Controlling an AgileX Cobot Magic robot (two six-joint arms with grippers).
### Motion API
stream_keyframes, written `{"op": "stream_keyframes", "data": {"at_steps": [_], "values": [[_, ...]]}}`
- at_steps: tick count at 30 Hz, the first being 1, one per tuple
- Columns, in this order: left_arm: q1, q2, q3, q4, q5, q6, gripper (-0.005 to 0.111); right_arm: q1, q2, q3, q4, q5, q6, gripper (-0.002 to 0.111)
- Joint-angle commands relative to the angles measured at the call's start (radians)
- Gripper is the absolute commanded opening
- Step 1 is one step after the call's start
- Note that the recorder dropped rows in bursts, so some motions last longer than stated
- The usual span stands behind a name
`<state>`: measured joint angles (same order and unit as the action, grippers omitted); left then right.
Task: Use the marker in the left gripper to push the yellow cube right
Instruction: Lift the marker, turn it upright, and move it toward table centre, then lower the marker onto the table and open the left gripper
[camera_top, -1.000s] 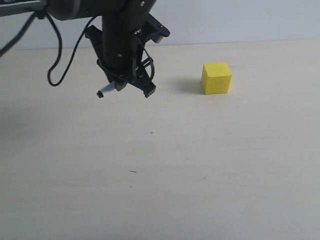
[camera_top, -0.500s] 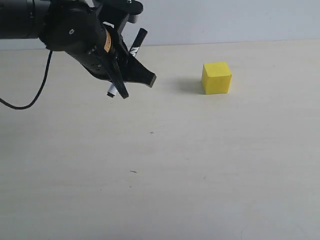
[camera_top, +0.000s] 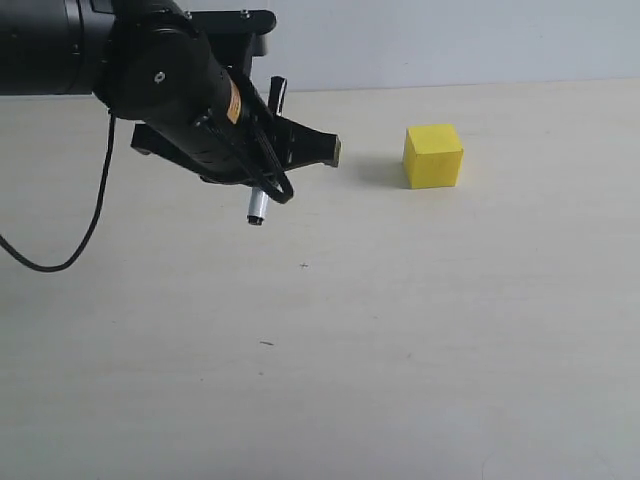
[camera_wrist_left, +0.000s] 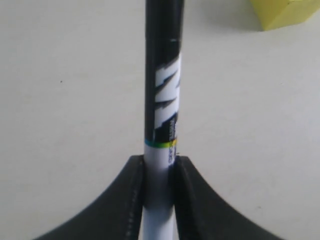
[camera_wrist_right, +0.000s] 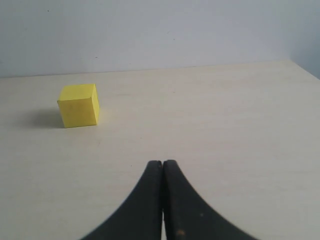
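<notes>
The yellow cube (camera_top: 433, 156) sits on the pale table, right of my left gripper (camera_top: 298, 166) and apart from it. That gripper is shut on the marker (camera_top: 257, 208), which crosses the jaws with its white tail end toward the near side and its black cap toward the wall. In the left wrist view the fingertips (camera_wrist_left: 137, 172) clamp the marker's (camera_wrist_left: 162, 100) white barrel at the left gripper (camera_wrist_left: 160, 167), and a corner of the cube (camera_wrist_left: 282, 12) shows beyond. My right gripper (camera_wrist_right: 162, 163) is shut and empty, with the cube (camera_wrist_right: 78, 106) well ahead of it.
The left arm's black cable (camera_top: 60, 255) loops over the table (camera_top: 400, 350) at the left. A plain white wall (camera_top: 450, 40) runs along the table's far edge. Two tiny dark specks mark the tabletop in front.
The left gripper has swung round and shifted right, closer to the cube. The marker's tail end has turned toward the near side and sits lower. The cube has not moved.
</notes>
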<state>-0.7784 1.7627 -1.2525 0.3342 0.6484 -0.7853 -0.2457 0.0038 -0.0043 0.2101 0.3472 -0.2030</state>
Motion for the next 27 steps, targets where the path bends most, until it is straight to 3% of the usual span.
{"op": "stream_keyframes", "data": {"at_steps": [1, 4, 11, 19, 24, 27], "values": [[-0.002, -0.004, 0.003, 0.018, 0.071, -0.109, 0.000, 0.002, -0.004, 0.004, 0.000, -0.012, -0.001, 0.000], [-0.002, 0.005, 0.003, -0.057, 0.120, -0.198, 0.000, 0.002, -0.004, 0.004, 0.000, -0.012, -0.001, 0.000], [0.000, 0.116, -0.018, -0.266, 0.164, -0.134, 0.000, 0.002, -0.004, 0.004, 0.000, -0.012, -0.001, 0.000], [0.021, 0.303, -0.221, -0.300, 0.341, -0.095, 0.000, 0.002, -0.004, 0.004, 0.000, -0.012, -0.001, 0.000], [0.076, 0.368, -0.305, -0.486, 0.358, 0.034, 0.000, 0.002, -0.004, 0.004, 0.000, -0.012, -0.001, 0.000], [0.086, 0.396, -0.339, -0.494, 0.363, 0.054, 0.000, 0.002, -0.004, 0.004, 0.000, 0.002, -0.001, 0.000]]}}
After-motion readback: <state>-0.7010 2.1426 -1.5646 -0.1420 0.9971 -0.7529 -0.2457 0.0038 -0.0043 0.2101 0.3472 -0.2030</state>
